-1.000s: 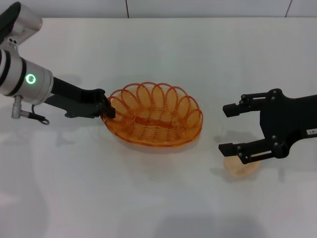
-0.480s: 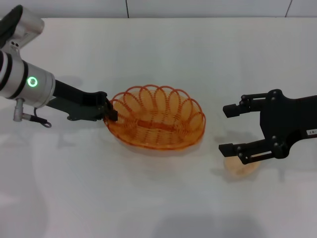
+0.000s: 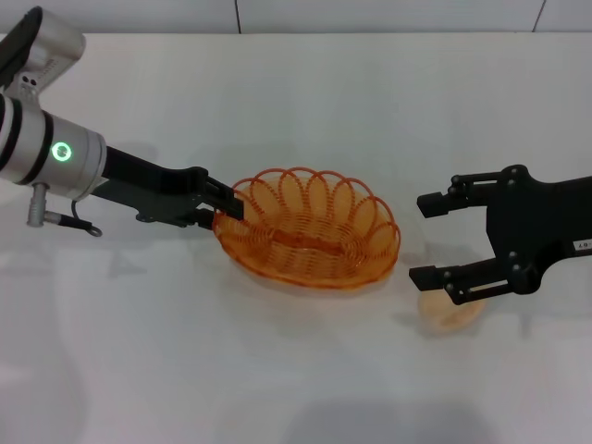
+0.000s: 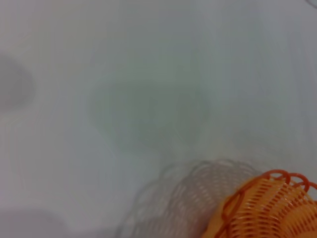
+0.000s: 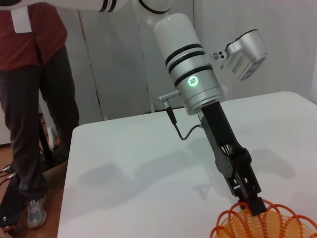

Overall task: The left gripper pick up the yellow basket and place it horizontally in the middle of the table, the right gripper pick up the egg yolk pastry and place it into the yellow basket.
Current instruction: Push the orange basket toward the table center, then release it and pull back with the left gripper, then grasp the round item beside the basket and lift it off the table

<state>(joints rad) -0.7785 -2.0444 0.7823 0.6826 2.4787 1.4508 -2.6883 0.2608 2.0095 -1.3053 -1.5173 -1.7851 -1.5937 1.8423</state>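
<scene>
The yellow basket point(image 3: 310, 239), an oval orange-yellow wire basket with a looped rim, is near the middle of the white table point(image 3: 305, 92). My left gripper point(image 3: 225, 211) is opening at its left rim and letting go of it. Its edge shows in the left wrist view point(image 4: 265, 208), above its own shadow, and in the right wrist view point(image 5: 267, 225). The left gripper also shows in the right wrist view point(image 5: 253, 204). My right gripper point(image 3: 427, 239) is open, just right of the basket. The egg yolk pastry point(image 3: 450, 310) lies on the table, partly hidden under the near finger.
A person in a red top and dark trousers point(image 5: 32, 94) stands to the left of the table in the right wrist view. White wall panels are behind the table.
My left gripper has carried the basket to the right and slightly toward me. The right gripper and the pastry have stayed in place.
</scene>
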